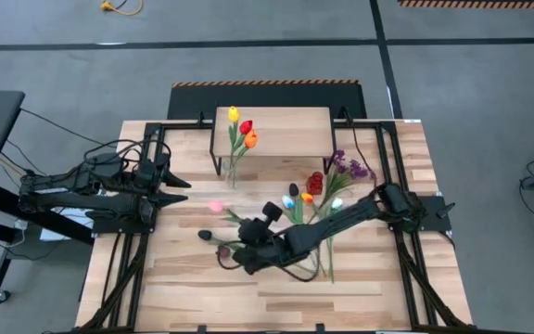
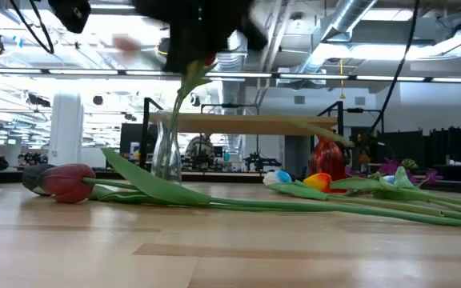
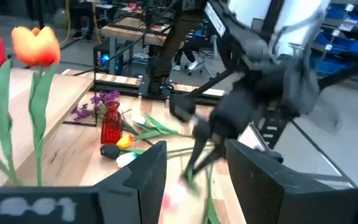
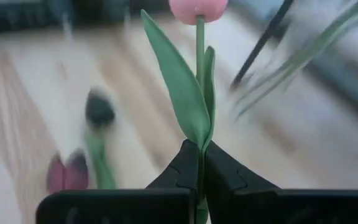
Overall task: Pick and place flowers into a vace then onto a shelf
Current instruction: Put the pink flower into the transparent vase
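Right gripper pinching pink tulip stem over table; left gripper hovering spread beside shelf

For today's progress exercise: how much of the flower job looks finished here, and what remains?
Done: three tulips stand in the vase beside the shelf. In hand: the right gripper is shut on the pink tulip stem. Left: the loose flowers on the table, then the vase onto the shelf. The left gripper waits open.

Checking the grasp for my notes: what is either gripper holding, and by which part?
The right gripper holds the pink tulip by its stem where the leaves join; the left gripper holds nothing.
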Action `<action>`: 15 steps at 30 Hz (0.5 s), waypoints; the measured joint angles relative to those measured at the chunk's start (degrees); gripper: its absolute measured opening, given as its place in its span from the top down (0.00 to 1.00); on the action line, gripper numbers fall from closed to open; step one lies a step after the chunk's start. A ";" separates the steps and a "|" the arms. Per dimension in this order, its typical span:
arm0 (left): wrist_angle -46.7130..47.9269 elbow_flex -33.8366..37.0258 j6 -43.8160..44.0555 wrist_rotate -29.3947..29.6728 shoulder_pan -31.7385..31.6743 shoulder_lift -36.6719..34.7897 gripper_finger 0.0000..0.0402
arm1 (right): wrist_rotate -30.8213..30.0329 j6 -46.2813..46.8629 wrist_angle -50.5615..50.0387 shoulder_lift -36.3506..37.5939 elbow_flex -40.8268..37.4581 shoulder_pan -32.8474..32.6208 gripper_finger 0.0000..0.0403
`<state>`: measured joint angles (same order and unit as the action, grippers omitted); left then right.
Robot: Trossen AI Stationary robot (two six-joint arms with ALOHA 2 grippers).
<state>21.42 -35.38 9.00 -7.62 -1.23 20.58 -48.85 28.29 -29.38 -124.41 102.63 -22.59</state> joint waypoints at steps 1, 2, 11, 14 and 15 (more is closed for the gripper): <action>-0.27 0.00 -0.90 -1.11 -0.02 0.14 0.61 | -2.15 -2.25 2.48 1.14 0.05 -0.65 1.00; -0.49 0.00 -1.82 -2.36 -0.02 0.32 0.61 | -3.67 -4.81 4.48 2.48 0.07 -1.35 1.00; -12.74 0.04 -4.97 -10.49 -0.02 4.74 0.61 | 4.75 -34.58 35.22 8.00 0.15 -1.98 1.00; -19.87 0.03 -4.83 -13.90 -0.02 6.40 0.61 | 8.58 -38.18 40.29 8.45 0.22 -0.70 1.00; -22.31 0.04 -4.63 -15.39 -0.02 6.85 0.61 | 9.28 -38.84 40.75 8.41 0.20 -0.30 1.00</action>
<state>-0.89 -35.34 4.37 -23.02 -1.26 27.43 -39.56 -10.55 11.38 -116.00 102.83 -22.89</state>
